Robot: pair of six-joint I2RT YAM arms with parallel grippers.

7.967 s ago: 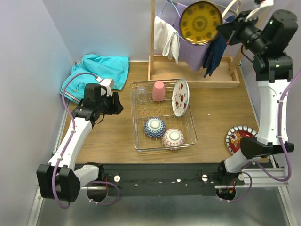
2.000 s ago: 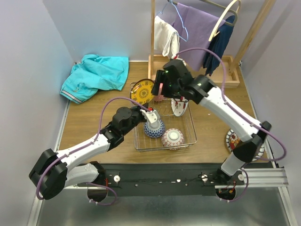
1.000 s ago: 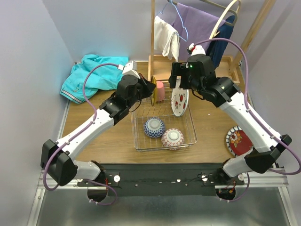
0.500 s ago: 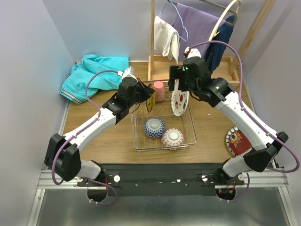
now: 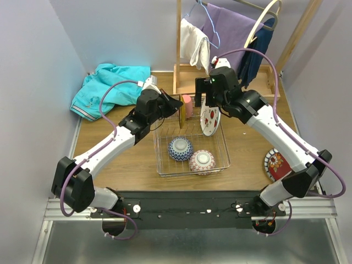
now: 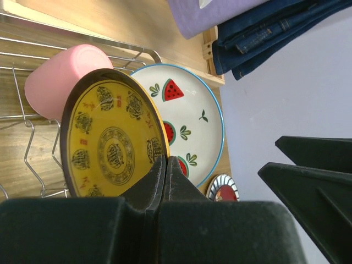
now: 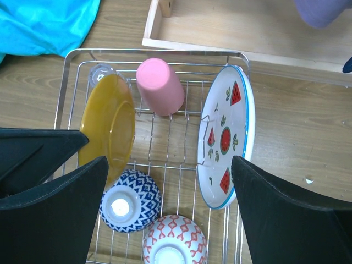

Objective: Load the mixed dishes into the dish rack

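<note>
Yellow plate (image 6: 110,143) is being pinched on edge by left claw (image 6: 166,165) at 10 o'clock in dish rack (image 7: 165,50), beside pink cup (image 7: 159,85), prob. to slot upright btwn wires, while right claw (image 7: 169,162) is being held wide & empty.

Inside the silver wire dish rack (image 7: 187,51), a pink cup (image 7: 160,86) stands at 12 o'clock, a round yellow plate (image 7: 108,124) at 11.
</note>
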